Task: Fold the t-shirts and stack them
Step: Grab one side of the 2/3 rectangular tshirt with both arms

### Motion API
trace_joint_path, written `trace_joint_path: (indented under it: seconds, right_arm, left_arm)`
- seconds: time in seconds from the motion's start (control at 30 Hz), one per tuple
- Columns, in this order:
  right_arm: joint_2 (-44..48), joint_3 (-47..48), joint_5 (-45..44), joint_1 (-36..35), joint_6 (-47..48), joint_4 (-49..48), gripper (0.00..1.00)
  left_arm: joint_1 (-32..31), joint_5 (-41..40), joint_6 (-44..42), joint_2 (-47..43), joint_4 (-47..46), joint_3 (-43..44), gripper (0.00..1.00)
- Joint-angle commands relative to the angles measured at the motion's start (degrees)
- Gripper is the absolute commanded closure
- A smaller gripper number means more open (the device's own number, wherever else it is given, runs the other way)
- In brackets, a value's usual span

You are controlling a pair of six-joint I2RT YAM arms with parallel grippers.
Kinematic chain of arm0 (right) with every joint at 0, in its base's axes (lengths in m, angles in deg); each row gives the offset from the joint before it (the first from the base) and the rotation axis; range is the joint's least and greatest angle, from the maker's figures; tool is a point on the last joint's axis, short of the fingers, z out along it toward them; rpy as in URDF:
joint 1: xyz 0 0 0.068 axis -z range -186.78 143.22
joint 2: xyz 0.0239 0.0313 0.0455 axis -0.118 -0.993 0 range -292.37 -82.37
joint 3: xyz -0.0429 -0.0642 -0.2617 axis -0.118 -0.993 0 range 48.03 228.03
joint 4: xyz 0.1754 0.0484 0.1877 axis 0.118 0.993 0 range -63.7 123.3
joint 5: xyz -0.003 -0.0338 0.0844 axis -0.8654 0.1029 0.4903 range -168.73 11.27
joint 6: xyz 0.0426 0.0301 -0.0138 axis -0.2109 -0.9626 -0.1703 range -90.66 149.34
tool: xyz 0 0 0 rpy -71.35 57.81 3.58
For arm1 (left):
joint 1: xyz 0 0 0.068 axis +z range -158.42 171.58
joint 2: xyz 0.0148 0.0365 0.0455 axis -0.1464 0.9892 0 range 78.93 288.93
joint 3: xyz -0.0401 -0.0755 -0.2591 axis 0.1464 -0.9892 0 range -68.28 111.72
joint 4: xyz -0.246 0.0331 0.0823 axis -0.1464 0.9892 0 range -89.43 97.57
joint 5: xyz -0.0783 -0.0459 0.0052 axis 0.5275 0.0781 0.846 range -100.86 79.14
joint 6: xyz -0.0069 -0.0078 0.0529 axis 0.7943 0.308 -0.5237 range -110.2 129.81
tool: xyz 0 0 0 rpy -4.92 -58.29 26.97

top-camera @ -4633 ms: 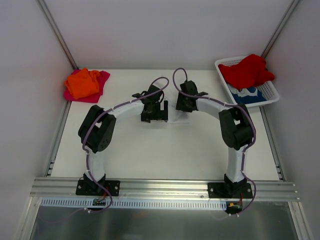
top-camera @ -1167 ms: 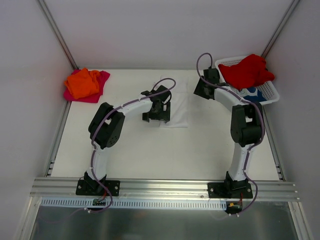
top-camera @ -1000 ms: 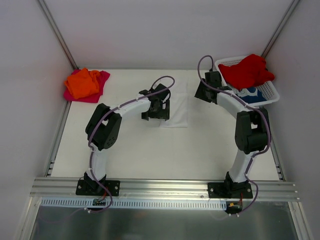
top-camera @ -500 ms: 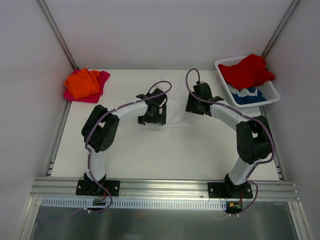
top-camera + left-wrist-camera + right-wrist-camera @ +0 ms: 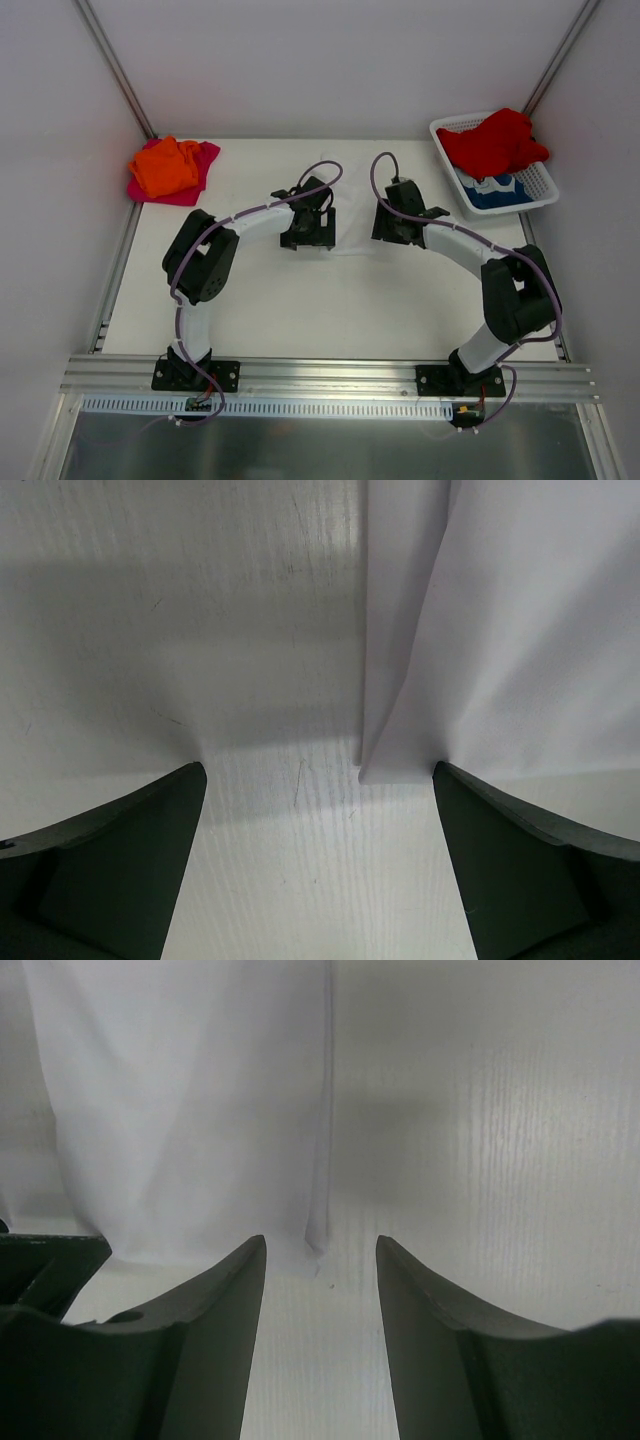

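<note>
White table [image 5: 330,310] seen from above, both arms bolted at its near edge. Left arm [image 5: 200,265] is bent at the elbow and reached inward to mid-table; right arm [image 5: 515,295] is mirrored, elbow out to the right, wrist angled toward centre. White t-shirt [image 5: 352,228] is laid flat mid-table between the two wrists, hard to tell from the tabletop. White mesh basket [image 5: 535,190] is set at the far right corner, with a red t-shirt [image 5: 495,143] heaped in it over a blue-and-white t-shirt [image 5: 495,188]. An orange t-shirt [image 5: 165,167] is piled on a magenta-pink t-shirt [image 5: 205,165] at the far left corner. Left gripper [image 5: 320,780] is pointed down with jaws spread wide, nothing held, a near corner of the white t-shirt lying flat between the fingers. Right gripper [image 5: 320,1245] is pointed down too, jaws parted narrower, nothing held, the shirt's edge seen under the gap.
</note>
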Motion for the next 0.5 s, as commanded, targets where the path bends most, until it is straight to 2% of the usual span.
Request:
trace_joint_path:
  seconds: [0.0, 0.47]
  right_arm:
    - [1.5, -0.8, -0.8, -1.5, -1.6, -0.8, 0.48]
    - [0.3, -2.5, -1.4, -3.5, -3.1, -2.3, 0.49]
  left_arm:
    - [0.3, 0.7, 0.8, -1.1, -0.9, 1.1, 0.01]
    - [0.2, 2.0, 1.9, 1.6, -2.1, 2.5, 0.02]
